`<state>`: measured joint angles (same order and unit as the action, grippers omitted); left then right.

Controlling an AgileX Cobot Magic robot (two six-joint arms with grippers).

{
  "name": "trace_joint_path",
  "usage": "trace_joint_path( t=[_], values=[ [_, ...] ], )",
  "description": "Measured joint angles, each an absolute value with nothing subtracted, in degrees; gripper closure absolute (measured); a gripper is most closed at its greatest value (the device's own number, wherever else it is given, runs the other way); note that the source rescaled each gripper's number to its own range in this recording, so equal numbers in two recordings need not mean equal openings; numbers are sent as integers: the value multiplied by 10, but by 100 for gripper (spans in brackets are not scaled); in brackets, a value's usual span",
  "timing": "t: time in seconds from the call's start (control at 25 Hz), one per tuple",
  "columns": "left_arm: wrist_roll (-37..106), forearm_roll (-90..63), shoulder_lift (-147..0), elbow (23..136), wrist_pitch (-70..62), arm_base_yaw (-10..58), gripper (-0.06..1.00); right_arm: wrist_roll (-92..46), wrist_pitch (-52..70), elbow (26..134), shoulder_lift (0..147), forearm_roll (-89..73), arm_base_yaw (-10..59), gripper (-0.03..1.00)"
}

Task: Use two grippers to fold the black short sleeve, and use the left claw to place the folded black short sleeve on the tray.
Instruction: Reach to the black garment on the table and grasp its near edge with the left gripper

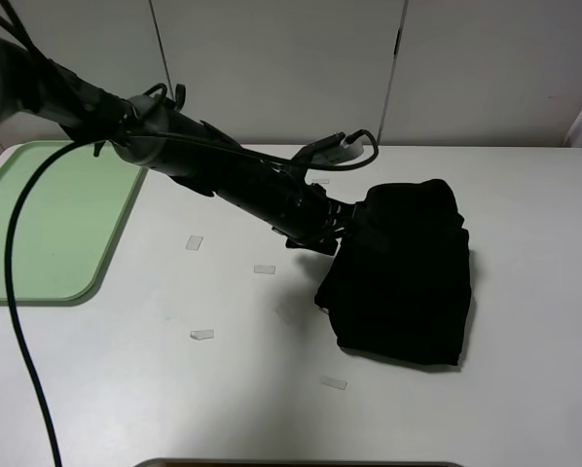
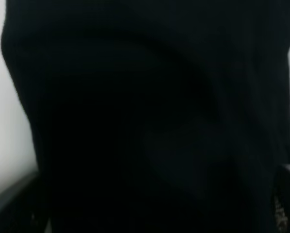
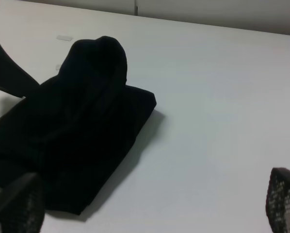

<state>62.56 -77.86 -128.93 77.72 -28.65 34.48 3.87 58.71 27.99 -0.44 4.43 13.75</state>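
Observation:
The black short sleeve (image 1: pixel 405 277) lies folded into a thick bundle on the white table, right of centre. My left arm reaches across from the upper left, and my left gripper (image 1: pixel 354 222) is at the bundle's left upper edge, where the cloth humps up. In the left wrist view black cloth (image 2: pixel 145 107) fills the frame, and the two fingertips (image 2: pixel 11 204) stand wide apart at the corners with cloth between them. My right gripper (image 3: pixel 150 213) is open and empty, over bare table to the side of the shirt (image 3: pixel 77 121). It is out of the exterior high view.
The green tray (image 1: pixel 38 224) lies at the table's left edge. Several small pieces of clear tape (image 1: pixel 195 242) are scattered on the table between the tray and the shirt. A black cable (image 1: pixel 23 321) hangs down at the left front.

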Motion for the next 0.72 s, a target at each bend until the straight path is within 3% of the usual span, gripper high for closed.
trace_joint_path(
  t=[0.72],
  values=[
    [646, -773, -1319, 794, -266, 345, 4, 39, 587, 280, -4, 44, 137, -3]
  ],
)
